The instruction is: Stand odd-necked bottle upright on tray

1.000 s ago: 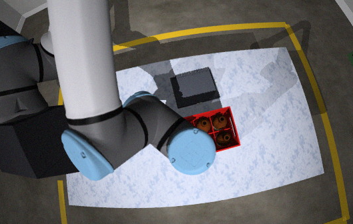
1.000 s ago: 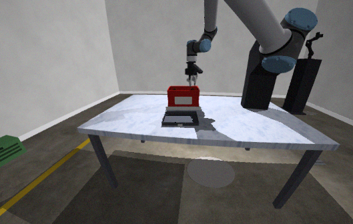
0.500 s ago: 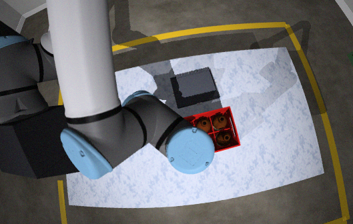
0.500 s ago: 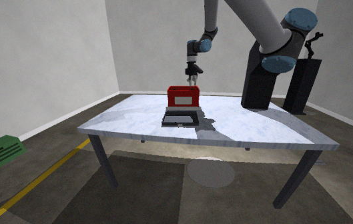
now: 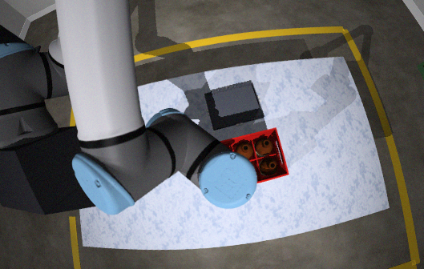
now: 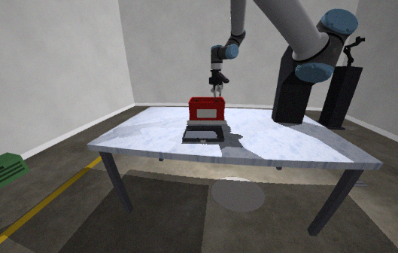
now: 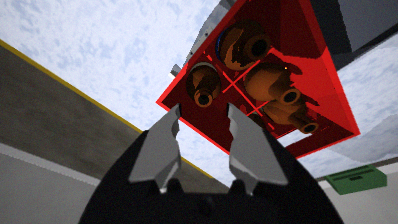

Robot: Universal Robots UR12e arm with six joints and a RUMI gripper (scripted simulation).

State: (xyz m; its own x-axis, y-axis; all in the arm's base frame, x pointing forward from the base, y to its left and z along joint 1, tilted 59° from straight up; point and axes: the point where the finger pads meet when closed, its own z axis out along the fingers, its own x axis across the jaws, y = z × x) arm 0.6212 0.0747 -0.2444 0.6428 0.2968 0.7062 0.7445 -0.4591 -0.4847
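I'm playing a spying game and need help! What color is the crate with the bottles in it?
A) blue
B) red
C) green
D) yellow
B: the crate has bright red walls, with brown bottles standing inside.
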